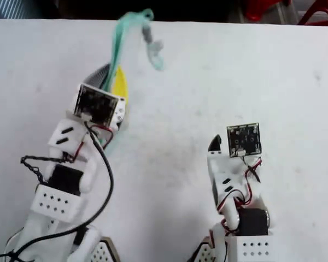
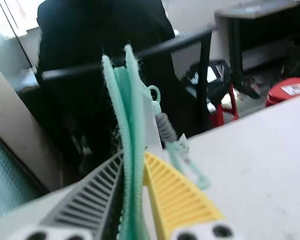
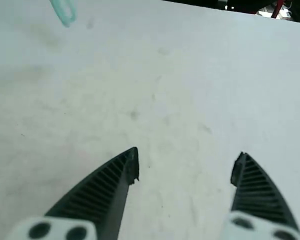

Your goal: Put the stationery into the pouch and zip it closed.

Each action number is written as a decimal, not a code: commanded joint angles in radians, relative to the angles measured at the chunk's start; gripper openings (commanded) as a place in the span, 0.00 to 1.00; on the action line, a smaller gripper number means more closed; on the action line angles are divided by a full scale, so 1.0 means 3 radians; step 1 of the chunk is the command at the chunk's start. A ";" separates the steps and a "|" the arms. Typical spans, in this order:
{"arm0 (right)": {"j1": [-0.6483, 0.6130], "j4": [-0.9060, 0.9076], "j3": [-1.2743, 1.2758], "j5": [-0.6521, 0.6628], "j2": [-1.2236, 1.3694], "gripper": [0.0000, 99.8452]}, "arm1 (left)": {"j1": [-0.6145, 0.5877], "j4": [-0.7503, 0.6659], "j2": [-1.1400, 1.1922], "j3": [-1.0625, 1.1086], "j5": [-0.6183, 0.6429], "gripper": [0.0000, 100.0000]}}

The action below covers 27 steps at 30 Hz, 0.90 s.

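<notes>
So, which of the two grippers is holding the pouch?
The left gripper: its grey and yellow fingers clamp the green pouch. The black right gripper is open over the table.

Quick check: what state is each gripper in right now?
Left gripper: shut on the teal pouch.
Right gripper: open, holding nothing.

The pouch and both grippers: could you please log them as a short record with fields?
pouch: green mesh, held edge-on, sticking up past the gripper
left gripper: shut on pouch
zip pull: grey, dangling beside pouch
right gripper: open, holding nothing, over table
zip state: cannot tell
</notes>
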 commanded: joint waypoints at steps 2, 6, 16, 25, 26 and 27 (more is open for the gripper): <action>-0.0003 -0.0069 -0.0020 -0.0036 -0.0013 0.29 | 0.0008 -0.0690 0.0151 -0.0276 -0.0660 0.02; -0.0008 -0.0069 -0.0020 -0.0036 -0.0013 0.29 | -0.0069 -0.0716 0.0846 -0.0706 -0.0951 0.02; 0.0166 -0.0299 0.0072 -0.0036 -0.0028 0.29 | 0.0642 -0.1064 0.2304 -0.1125 -0.0972 0.02; 0.0739 -0.0499 0.0061 -0.0292 -0.0028 0.29 | 0.1087 -0.0537 0.3148 -0.1161 -0.1095 0.09; 0.0749 -0.0499 0.0061 -0.0292 -0.0028 0.29 | 0.1097 -0.0404 0.3148 -0.1146 -0.1059 0.14; 0.0739 -0.0499 0.0061 -0.0292 -0.0028 0.29 | 0.1118 -0.0256 0.3143 -0.1141 -0.0921 0.18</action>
